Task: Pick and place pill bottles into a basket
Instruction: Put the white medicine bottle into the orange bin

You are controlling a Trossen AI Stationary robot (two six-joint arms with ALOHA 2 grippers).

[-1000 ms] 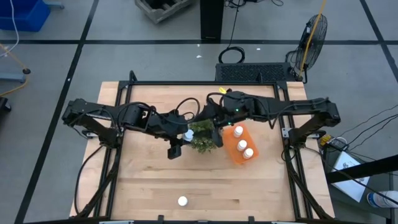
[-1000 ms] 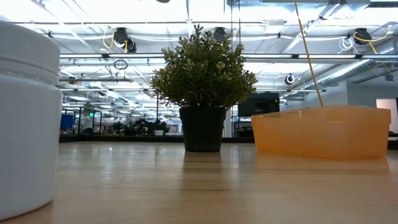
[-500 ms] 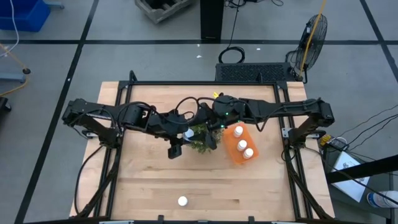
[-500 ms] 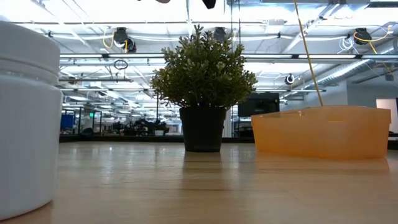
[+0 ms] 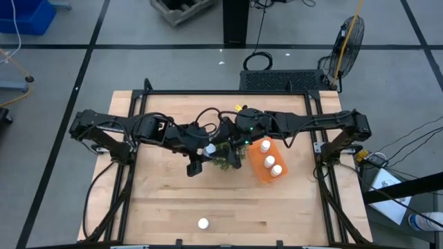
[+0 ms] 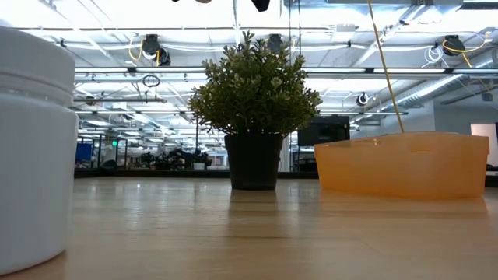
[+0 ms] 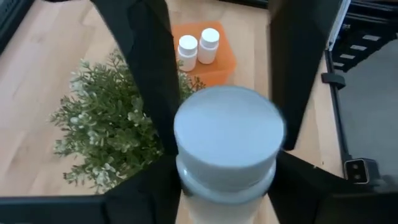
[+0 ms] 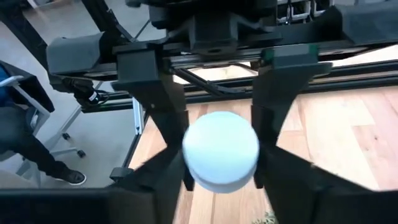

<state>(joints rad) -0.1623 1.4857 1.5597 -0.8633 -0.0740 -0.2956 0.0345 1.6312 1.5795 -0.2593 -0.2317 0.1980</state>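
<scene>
Above the middle of the table (image 5: 166, 200), just beside the plant (image 5: 223, 158), a pill bottle (image 5: 209, 149) is being held aloft, pinched at its sides by the left gripper (image 7: 227, 186). The right gripper (image 5: 234, 148) is being presented to the same bottle from the other side. Whether it has closed on it cannot be told.

A hand-over is judged to be in hand. It is being done well only if the receiving grip is being seated squarely on the bottle's body below the cap before the left one is being eased off. The foliage is best being kept out of the grasp.

The basket (image 5: 257, 169) is lying beside the plant with three bottles (image 5: 270, 161) in it. A fifth bottle (image 5: 203, 223) is being left near the table's front edge.
</scene>
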